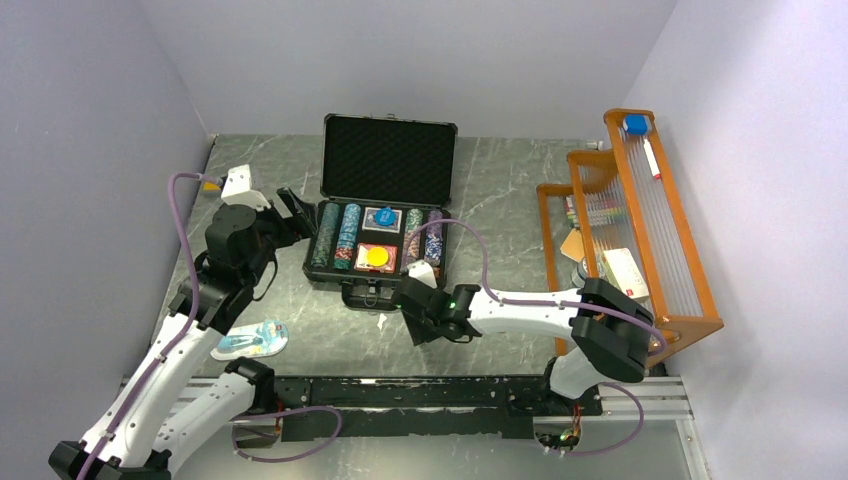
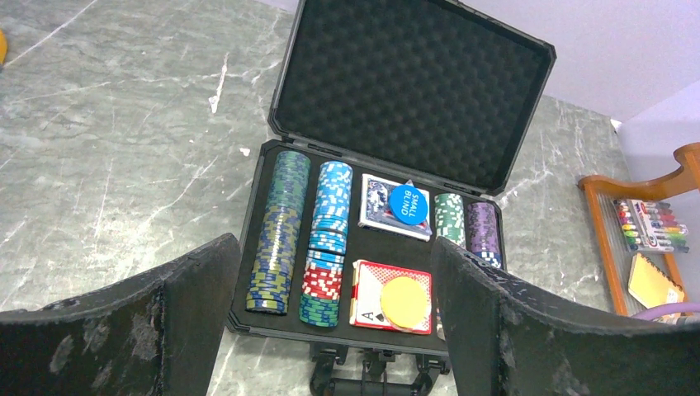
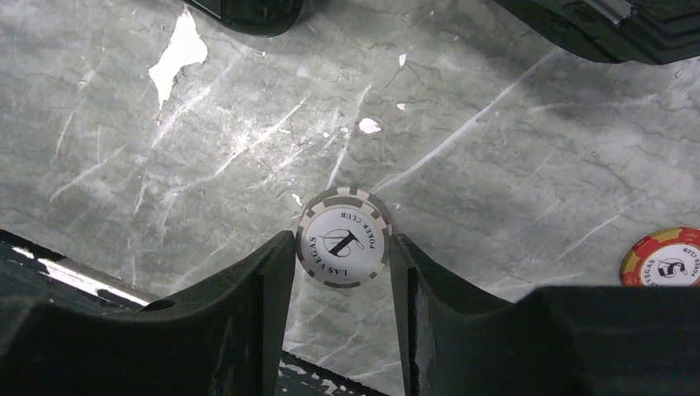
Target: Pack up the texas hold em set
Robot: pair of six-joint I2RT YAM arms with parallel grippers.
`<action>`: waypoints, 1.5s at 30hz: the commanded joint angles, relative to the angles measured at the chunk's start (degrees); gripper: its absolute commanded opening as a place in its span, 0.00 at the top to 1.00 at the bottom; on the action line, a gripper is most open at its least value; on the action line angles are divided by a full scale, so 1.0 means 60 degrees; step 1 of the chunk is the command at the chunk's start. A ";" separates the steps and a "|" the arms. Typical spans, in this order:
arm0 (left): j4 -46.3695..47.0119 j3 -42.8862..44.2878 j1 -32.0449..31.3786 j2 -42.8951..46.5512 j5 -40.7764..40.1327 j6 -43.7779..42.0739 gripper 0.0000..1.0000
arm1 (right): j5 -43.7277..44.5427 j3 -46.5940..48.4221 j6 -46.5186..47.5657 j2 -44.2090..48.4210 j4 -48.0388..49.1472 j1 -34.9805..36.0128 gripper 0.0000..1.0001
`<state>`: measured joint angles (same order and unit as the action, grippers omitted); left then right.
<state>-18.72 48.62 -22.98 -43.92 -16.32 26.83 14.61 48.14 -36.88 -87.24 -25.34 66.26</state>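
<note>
Our right gripper [image 3: 342, 247] clamped a white chip [image 3: 342, 238], six o'clock of the briefcase [image 1: 388, 160], our left gripper [image 2: 334, 243] gaped wide, empty, at nine o'clock.

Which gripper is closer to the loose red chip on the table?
Right. The right gripper, pinching a white chip, is just beside the red chip; the left gripper hovers open left of the case.

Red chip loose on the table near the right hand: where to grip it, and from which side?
Take the red chip by its rim from straight above, pinching opposite edges. It lies flat and face up on the table, so only the thin edge offers purchase. The right hand appears to pinch the white chip just that way.
</note>
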 commanded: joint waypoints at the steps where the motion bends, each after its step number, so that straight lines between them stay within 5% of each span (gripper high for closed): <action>1: 0.0168 -0.0049 -0.0048 0.0011 0.0024 0.0029 0.11 | -0.0003 0.0021 0.0129 -0.0053 -0.0010 0.0096 0.49; 13: 0.0146 -0.0048 -0.0051 0.0039 -0.0017 0.0028 0.11 | 0.0174 0.0287 0.0251 -0.0372 -0.0323 0.0116 0.30; 21: 0.0147 -0.0049 -0.0052 0.0040 0.0006 0.0038 0.11 | 0.0089 0.0356 0.1014 -0.0782 -0.0473 0.0119 0.30; 26: 0.0156 -0.0071 -0.0050 0.0055 -0.0005 0.0040 0.11 | -0.0110 0.0356 0.1408 -0.1082 -0.0291 0.0106 0.36; 35: 0.0161 -0.0080 -0.0045 0.0077 -0.0013 0.0040 0.11 | -0.0476 0.0289 0.1172 -0.1084 -0.0137 0.0043 0.68; 45: 0.0154 -0.0083 -0.0050 0.0068 0.0045 0.0068 0.11 | 0.0097 0.0217 0.0434 -0.0421 0.0086 -0.0025 0.74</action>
<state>-18.72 48.62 -22.98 -43.94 -16.32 26.83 12.88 50.48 -31.40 -92.44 -25.45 66.54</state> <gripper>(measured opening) 0.894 0.455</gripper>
